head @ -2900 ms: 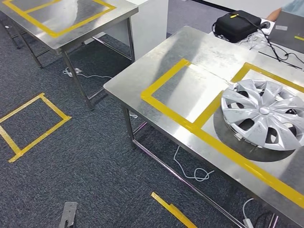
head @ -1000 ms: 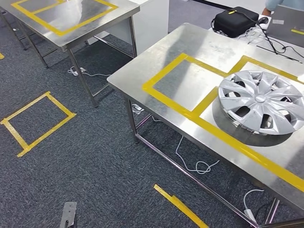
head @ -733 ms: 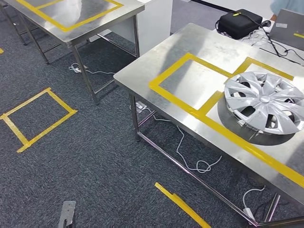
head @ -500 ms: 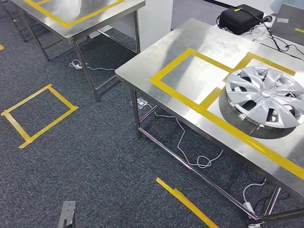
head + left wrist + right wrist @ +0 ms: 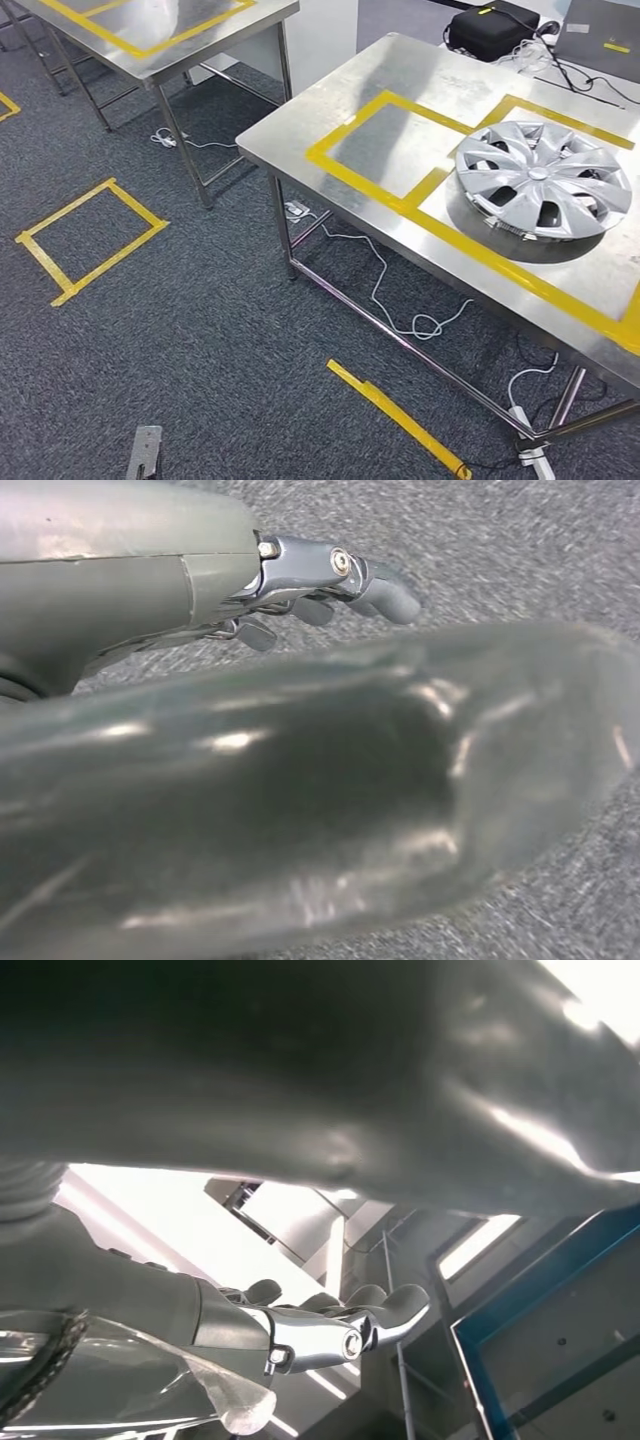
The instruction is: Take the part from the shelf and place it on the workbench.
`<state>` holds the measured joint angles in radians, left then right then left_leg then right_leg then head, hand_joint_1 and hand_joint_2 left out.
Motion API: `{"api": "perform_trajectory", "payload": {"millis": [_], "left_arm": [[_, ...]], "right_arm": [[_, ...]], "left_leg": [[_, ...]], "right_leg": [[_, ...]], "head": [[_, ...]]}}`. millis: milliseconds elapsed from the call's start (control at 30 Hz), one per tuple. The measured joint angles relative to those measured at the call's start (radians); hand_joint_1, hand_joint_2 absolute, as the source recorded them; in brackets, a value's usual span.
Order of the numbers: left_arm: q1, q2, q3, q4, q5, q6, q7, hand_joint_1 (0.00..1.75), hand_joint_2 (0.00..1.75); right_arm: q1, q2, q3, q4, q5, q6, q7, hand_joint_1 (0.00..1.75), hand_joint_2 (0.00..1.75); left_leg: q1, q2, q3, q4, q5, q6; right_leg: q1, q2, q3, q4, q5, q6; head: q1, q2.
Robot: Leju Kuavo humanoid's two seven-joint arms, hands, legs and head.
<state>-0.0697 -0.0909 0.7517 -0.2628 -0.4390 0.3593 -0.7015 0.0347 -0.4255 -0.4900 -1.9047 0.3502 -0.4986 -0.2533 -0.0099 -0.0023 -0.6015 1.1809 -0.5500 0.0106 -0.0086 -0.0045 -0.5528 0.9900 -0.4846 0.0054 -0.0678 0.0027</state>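
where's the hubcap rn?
Head view, right side: the silver hubcap lies flat on the steel workbench, inside the right-hand yellow tape box.

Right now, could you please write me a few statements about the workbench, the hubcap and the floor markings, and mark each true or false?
1. A silver hubcap lies on the steel workbench. True.
2. The hubcap sits inside the left of the two yellow tape frames. False: it sits in the right one; the left tape frame holds nothing.
3. A yellow tape square marks the carpet. True.
4. A black case lies on the carpet. False: it rests at the workbench's far edge.
5. A white cable runs under the workbench. True.
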Motion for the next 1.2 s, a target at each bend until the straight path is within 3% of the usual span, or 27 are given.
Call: {"api": "perform_trajectory", "payload": {"millis": [67,100,200,267,367,400,433,467,500,533,600,633,733,800,867,900,933,967,1067,1133,1200], "left_arm": [[-0.002,0.002,0.0,0.0,-0.001,0.001,0.0,0.0,0.0],[-0.003,0.002,0.001,0.0,-0.001,0.002,0.0,0.0,0.0],[-0.004,0.002,0.003,0.0,-0.001,0.004,0.0,0.0,0.0],[-0.007,0.001,0.006,0.0,-0.002,0.004,0.0,0.0,0.0],[-0.009,0.001,0.008,0.0,-0.003,0.005,0.0,0.0,0.0],[-0.008,0.0,0.009,0.0,-0.004,0.007,0.0,0.0,0.0],[-0.007,-0.001,0.009,0.0,-0.005,0.009,0.0,0.0,0.0],[-0.006,-0.001,0.009,0.0,-0.006,0.012,0.0,0.0,0.0],[-0.005,-0.002,0.009,0.0,-0.008,0.016,0.0,0.0,0.0],[-0.005,-0.002,0.009,0.0,-0.009,0.019,0.0,0.0,0.44],[-0.005,-0.001,0.009,-0.001,-0.011,0.023,0.0,0.0,1.31],[-0.005,0.0,0.009,-0.001,-0.012,0.024,0.0,0.0,1.75],[-0.004,0.001,0.01,-0.001,-0.012,0.027,0.0,0.0,1.75],[-0.002,0.001,0.01,-0.001,-0.012,0.028,0.0,0.0,1.75],[0.001,0.0,0.01,-0.001,-0.011,0.029,0.0,0.0,1.75],[0.002,-0.001,0.01,-0.001,-0.011,0.03,0.0,0.0,1.75],[0.003,-0.001,0.01,-0.001,-0.011,0.032,0.0,0.0,1.75],[0.004,-0.001,0.011,-0.001,-0.01,0.033,0.0,0.0,1.75],[0.006,0.001,0.011,-0.001,-0.011,0.039,0.0,0.0,1.75],[0.007,0.002,0.012,-0.001,-0.011,0.041,0.0,0.0,1.75],[0.007,0.002,0.013,-0.001,-0.011,0.043,0.0,0.0,1.75]], "right_arm": [[0.0,0.001,0.0,0.0,0.0,0.0,0.0,0.0,0.0],[-0.001,0.001,0.001,0.0,0.001,0.0,0.0,0.0,0.0],[-0.002,0.002,0.005,0.0,0.001,0.001,0.0,0.0,0.0],[-0.002,0.002,0.006,0.001,0.001,0.001,0.0,0.0,0.0],[-0.002,0.003,0.01,0.002,0.001,0.002,0.002,0.0,0.0],[-0.001,0.003,0.011,0.004,0.001,0.003,0.002,0.0,0.0],[0.0,0.003,0.012,0.005,0.001,0.005,0.003,0.0,0.0],[0.001,0.004,0.013,0.006,0.001,0.008,0.004,0.0,0.0],[0.001,0.004,0.014,0.006,0.0,0.011,0.007,0.0,0.0],[0.001,0.004,0.015,0.006,0.0,0.014,0.01,0.0,0.0],[0.002,0.004,0.016,0.007,-0.002,0.02,0.017,0.0,0.0],[0.004,0.004,0.017,0.007,-0.003,0.022,0.018,0.0,0.44],[0.009,0.004,0.017,0.009,-0.007,0.03,0.021,0.0,1.75],[0.016,0.005,0.017,0.01,-0.01,0.035,0.021,0.0,1.75],[0.026,0.006,0.017,0.01,-0.013,0.037,0.021,0.0,1.75],[0.031,0.006,0.016,0.01,-0.014,0.037,0.021,0.0,1.75],[0.036,0.008,0.016,0.01,-0.015,0.036,0.021,0.0,1.75],[0.041,0.009,0.014,0.01,-0.016,0.035,0.021,0.0,1.75],[0.051,0.015,0.006,0.01,-0.018,0.031,0.022,0.0,1.75],[0.056,0.02,0.001,0.01,-0.019,0.029,0.022,0.0,1.75],[0.059,0.023,-0.004,0.01,-0.02,0.028,0.023,0.0,1.75]], "left_leg": [[-0.005,0.0,0.082,-0.133,0.028,0.017],[-0.009,0.0,0.102,-0.171,0.032,0.023],[-0.012,0.002,0.102,-0.198,0.048,0.032],[-0.009,0.005,0.091,-0.211,0.07,0.043],[-0.007,0.007,0.055,-0.216,0.097,0.049],[-0.007,0.007,0.042,-0.215,0.106,0.048],[-0.006,0.008,0.029,-0.215,0.114,0.046],[-0.005,0.008,0.017,-0.213,0.122,0.043],[-0.004,0.009,0.006,-0.21,0.129,0.039],[-0.004,0.009,-0.003,-0.205,0.134,0.035],[-0.006,0.008,-0.018,-0.19,0.142,0.024],[-0.008,0.008,-0.022,-0.184,0.146,0.019],[-0.006,0.007,-0.029,-0.17,0.141,0.003],[-0.002,0.006,-0.053,-0.099,0.081,-0.01],[0.002,0.005,-0.095,0.036,-0.003,-0.018],[0.003,0.005,-0.11,0.091,-0.026,-0.02],[0.004,0.005,-0.111,0.115,-0.028,-0.02],[0.004,0.005,-0.095,0.101,-0.01,-0.017],[0.0,0.002,0.003,-0.081,0.082,0.003],[-0.004,0.0,0.036,-0.15,0.095,0.017],[-0.005,0.001,0.039,-0.167,0.089,0.026]], "right_leg": [[0.004,0.0,-0.013,0.004,0.009,0.003],[0.004,-0.001,-0.017,0.005,0.015,0.007],[-0.001,-0.003,-0.024,0.005,0.028,0.024],[-0.003,0.0,-0.044,0.036,-0.009,0.034],[-0.006,0.001,-0.109,0.211,-0.127,0.047],[-0.007,0.001,-0.121,0.263,-0.141,0.052],[-0.009,0.001,-0.12,0.287,-0.133,0.055],[-0.011,0.001,-0.099,0.272,-0.106,0.059],[-0.014,0.001,-0.059,0.22,-0.075,0.061],[-0.016,0.0,-0.007,0.147,-0.057,0.064],[-0.017,0.001,0.08,0.015,-0.059,0.057],[-0.015,0.002,0.097,-0.016,-0.071,0.05],[-0.014,0.001,0.09,-0.024,-0.071,0.023],[-0.016,-0.001,0.083,-0.024,-0.061,0.008],[-0.014,-0.002,0.078,-0.023,-0.053,0.002],[-0.013,-0.002,0.077,-0.022,-0.05,0.002],[-0.012,-0.001,0.077,-0.021,-0.047,0.002],[-0.011,0.0,0.077,-0.02,-0.046,0.002],[-0.009,0.001,0.076,-0.017,-0.047,0.007],[-0.008,0.001,0.071,-0.016,-0.047,0.015],[-0.008,0.001,0.066,-0.016,-0.046,0.026]], "head": [[0.001,0.0],[0.001,0.0],[0.001,0.0],[0.002,0.0],[0.005,0.0],[0.005,0.0],[0.005,0.0],[0.005,0.0],[0.005,0.0],[0.005,0.0],[0.005,0.0],[0.004,0.0],[0.004,0.0],[0.003,0.0],[0.002,0.0],[0.002,0.0],[0.002,0.0],[0.001,0.0],[0.002,0.0],[0.002,0.0],[0.002,0.0]]}}
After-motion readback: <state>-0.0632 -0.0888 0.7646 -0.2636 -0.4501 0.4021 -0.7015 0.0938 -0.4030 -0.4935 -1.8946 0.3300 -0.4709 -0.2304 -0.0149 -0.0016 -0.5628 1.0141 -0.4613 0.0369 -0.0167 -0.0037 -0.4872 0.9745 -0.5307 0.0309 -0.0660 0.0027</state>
